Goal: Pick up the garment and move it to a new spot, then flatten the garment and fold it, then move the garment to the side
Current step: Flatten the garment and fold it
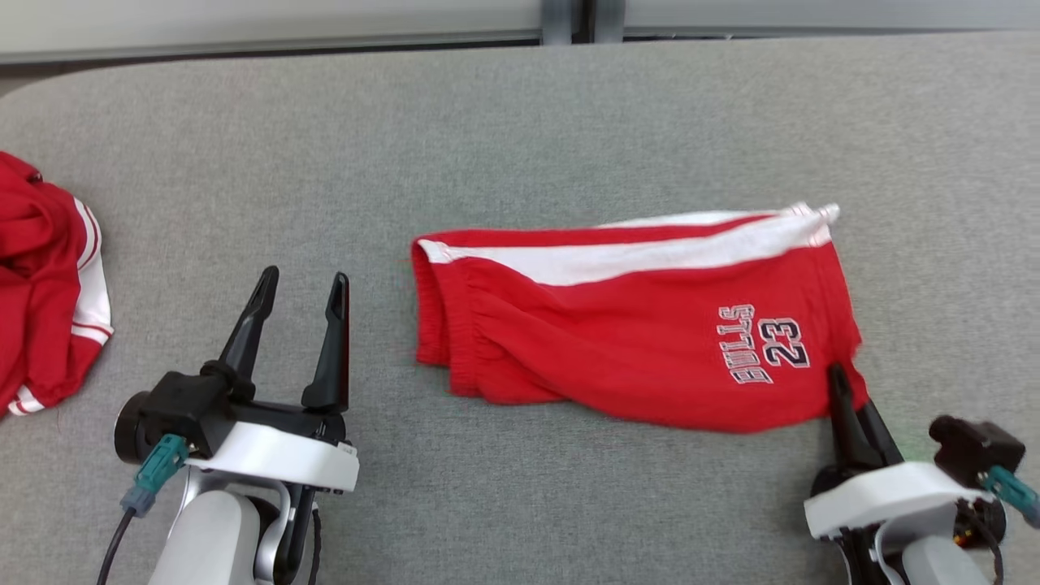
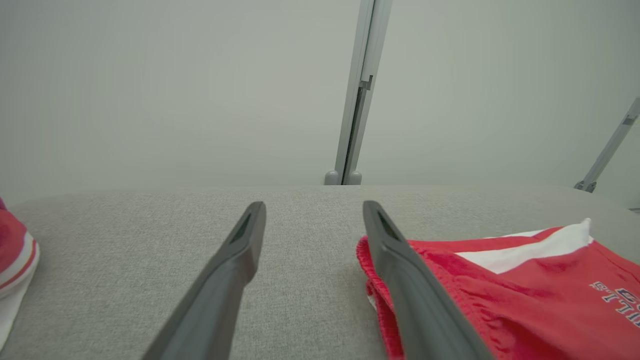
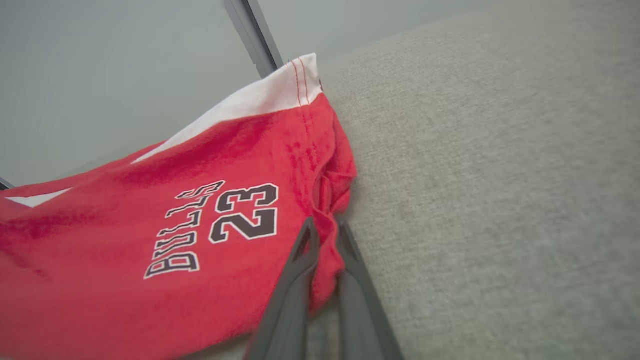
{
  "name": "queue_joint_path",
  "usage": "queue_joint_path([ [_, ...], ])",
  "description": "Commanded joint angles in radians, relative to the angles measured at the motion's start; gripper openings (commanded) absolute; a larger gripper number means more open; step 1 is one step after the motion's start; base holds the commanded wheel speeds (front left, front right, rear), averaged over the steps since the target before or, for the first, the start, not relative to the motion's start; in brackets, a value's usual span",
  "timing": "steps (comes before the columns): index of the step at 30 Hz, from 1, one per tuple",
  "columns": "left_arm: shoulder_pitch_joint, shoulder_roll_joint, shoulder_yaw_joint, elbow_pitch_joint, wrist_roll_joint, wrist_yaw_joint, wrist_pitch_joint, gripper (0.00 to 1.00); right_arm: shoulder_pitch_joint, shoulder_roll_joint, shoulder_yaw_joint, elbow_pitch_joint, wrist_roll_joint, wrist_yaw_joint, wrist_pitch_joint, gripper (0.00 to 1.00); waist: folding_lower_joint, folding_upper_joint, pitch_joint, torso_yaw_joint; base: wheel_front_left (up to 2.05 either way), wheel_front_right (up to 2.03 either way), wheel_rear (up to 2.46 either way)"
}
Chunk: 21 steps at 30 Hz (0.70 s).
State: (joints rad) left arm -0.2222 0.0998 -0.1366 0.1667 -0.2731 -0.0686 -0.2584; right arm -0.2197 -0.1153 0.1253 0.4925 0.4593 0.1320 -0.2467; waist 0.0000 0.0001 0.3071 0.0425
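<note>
The red shorts [image 1: 634, 325] lie on the grey table [image 1: 520, 106], a bit to the right of the middle. They look folded in half already, because 2 layers of the stretchy waist show at the left end. A white stripe runs along the far edge. The number 23 and the word BULLS face up near the right end. The right gripper [image 1: 843, 380] has its 2 dark fingers pressed together on the near right corner of the shorts, with a bit of red cloth pinched between them. The left gripper [image 1: 302, 280] is spread wide and holds nothing. It sits near the waist end of the shorts, not touching them. Another red and white garment [image 1: 45, 292] lies bunched up at the far left edge of the table, well apart from the shorts. I think the flattening is done and the robot is either folding again or starting to move the shorts aside; I cannot tell which. Next, the right gripper likely moves its corner of the shorts alone, while the left gripper stays open. If only 1 corner gets pulled, the fold may slide open.
</note>
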Motion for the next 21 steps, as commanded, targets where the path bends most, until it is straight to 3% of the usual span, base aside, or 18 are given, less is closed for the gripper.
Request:
queue_joint_path([
  [1, 0.016, 0.005, 0.000, -0.001, -0.004, 0.005, 0.005, 1.00, 0.038, 0.003, -0.023, 0.010, 0.004, -0.002, -0.004, 0.00, 0.0000, -0.0001, -0.028, -0.016, 0.00, 0.00, 0.00],
  [14, 0.046, 0.006, -0.016, -0.018, -0.013, 0.017, 0.022, 1.00, 0.011, -0.008, -0.041, -0.011, -0.020, -0.002, 0.033, 0.00, 0.0000, -0.0001, -0.059, -0.018, 0.00, 0.00, 0.00],
  [21, 0.032, 0.006, -0.019, -0.022, -0.016, 0.025, 0.020, 1.00, -0.093, 0.014, 0.067, -0.149, -0.070, -0.001, 0.099, 0.00, 0.0000, -0.0001, -0.062, -0.010, 0.00, 0.00, 0.00],
])
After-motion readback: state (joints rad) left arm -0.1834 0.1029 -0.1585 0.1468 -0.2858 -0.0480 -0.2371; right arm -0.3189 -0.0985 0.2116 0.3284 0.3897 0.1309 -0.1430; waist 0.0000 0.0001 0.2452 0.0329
